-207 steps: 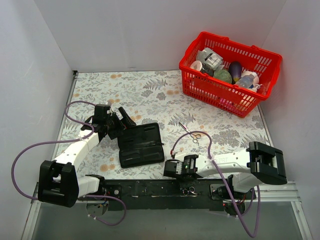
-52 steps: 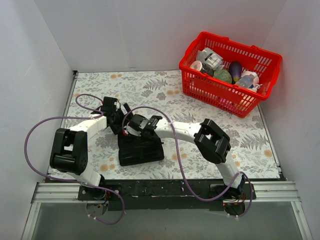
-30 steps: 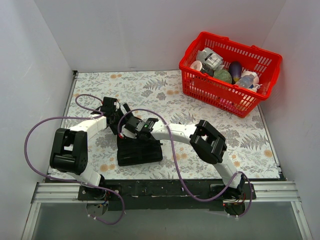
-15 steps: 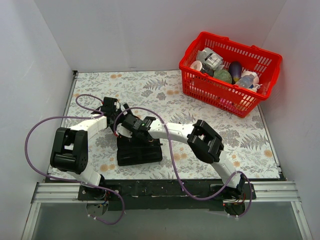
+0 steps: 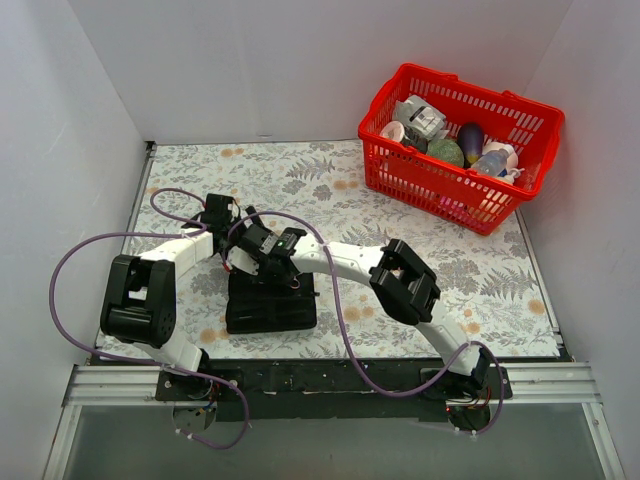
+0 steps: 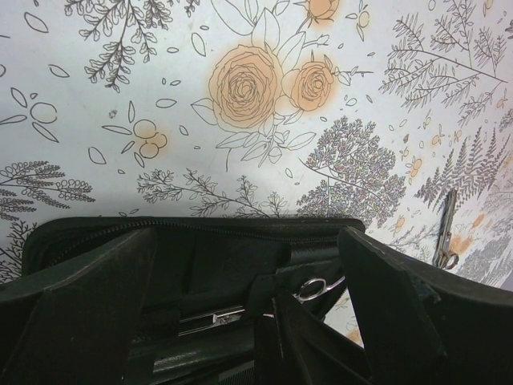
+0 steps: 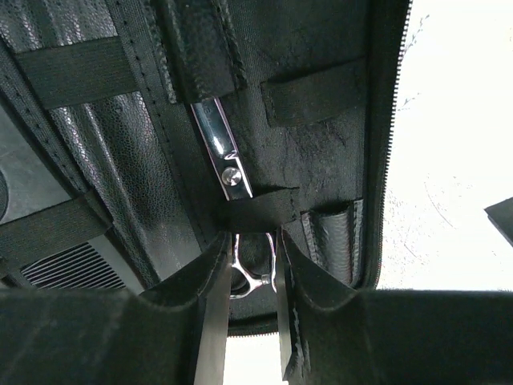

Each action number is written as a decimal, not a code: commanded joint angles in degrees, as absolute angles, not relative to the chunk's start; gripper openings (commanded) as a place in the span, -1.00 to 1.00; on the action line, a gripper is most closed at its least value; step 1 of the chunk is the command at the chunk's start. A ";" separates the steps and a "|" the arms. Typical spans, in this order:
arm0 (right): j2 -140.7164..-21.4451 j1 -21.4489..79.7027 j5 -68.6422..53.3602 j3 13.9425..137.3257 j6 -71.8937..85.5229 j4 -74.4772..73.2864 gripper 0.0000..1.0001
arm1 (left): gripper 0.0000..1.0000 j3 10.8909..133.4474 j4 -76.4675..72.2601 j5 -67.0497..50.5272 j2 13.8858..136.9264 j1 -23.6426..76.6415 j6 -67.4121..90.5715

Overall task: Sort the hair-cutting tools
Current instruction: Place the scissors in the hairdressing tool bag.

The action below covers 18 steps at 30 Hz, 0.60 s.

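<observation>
The left gripper [image 6: 244,241] is hovering spread wide at the edge of the open black case [image 5: 268,308], gripping nothing, while the right gripper [image 7: 252,261], nearly closed on the ring handles of silver scissors [image 7: 226,160], is threading them under an elastic strap [image 7: 250,215] inside. With nothing pinning the case, the push risks shifting it and snagging the blades. A second pair [image 6: 445,233] is lying apart on the floral tablecloth [image 6: 240,96].

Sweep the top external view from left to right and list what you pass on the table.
left arm's elbow block → black case → right arm's elbow block → red basket
</observation>
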<state>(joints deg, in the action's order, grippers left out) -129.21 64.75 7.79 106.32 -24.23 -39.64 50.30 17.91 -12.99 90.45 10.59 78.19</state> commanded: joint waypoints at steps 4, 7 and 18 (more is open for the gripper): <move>-131.31 66.09 0.44 111.27 -21.97 -38.41 -0.57 | 0.96 50.10 18.19 -13.80 90.53 11.07 77.43; -130.08 66.09 0.79 110.31 -21.53 -38.15 -0.25 | 0.97 50.10 18.11 -13.80 90.70 11.07 77.34; -119.37 66.09 4.83 106.71 -17.50 -38.94 0.54 | 0.96 50.10 18.11 -14.24 90.53 11.07 77.26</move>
